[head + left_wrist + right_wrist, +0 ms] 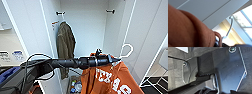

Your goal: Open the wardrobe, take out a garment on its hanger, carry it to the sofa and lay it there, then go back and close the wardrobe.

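Note:
The wardrobe [85,30] stands open in front of me, both white doors swung wide. My left arm reaches in from the left. Its gripper [115,59] is shut on the neck of the thin white hanger [126,50], whose hook hangs free in the air, well below the rail brackets. The garment [107,80], a burnt-orange sweatshirt with white letters, hangs from it in front of the wardrobe's right half. In the left wrist view the orange cloth [186,28] bulges close to the camera, with the hanger's hook [230,27] beside it.
A dark olive jacket [65,42] hangs at the left inside the wardrobe. Small items [75,87] lie on its floor. The left door [30,30] and right door [145,30] flank me. A white wire rack [155,77] stands at the right.

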Robot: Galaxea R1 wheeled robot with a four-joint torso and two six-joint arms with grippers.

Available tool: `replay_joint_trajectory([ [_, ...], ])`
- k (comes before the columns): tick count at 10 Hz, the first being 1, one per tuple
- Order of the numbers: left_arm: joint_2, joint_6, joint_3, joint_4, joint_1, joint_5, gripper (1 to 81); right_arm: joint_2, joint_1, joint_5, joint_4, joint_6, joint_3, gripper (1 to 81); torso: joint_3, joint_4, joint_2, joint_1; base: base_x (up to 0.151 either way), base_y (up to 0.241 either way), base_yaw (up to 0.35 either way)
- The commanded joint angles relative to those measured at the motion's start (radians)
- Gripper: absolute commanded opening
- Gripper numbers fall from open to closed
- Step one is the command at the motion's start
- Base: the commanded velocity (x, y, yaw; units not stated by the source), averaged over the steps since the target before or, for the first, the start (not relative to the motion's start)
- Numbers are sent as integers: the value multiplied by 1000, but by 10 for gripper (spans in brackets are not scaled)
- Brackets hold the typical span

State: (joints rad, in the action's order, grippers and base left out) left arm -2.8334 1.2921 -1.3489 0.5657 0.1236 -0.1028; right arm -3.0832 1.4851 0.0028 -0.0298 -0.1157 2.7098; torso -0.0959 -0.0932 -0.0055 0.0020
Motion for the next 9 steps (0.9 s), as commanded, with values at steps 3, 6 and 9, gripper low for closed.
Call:
replay_joint_trajectory([
  [3,5,-7,43,13,-195,-75,10,-5,-41,-56,7,2,-4,811,0,0,0,-1,-82,0,0],
  [6,5,-8,43,22,-181,-75,10,-5,-44,-56,8,1,-4,811,0,0,-1,-2,-27,0,0],
  [9,8,-7,43,34,-169,-51,10,-5,-45,-56,8,1,-4,811,1,0,-1,-2,0,0,0],
])
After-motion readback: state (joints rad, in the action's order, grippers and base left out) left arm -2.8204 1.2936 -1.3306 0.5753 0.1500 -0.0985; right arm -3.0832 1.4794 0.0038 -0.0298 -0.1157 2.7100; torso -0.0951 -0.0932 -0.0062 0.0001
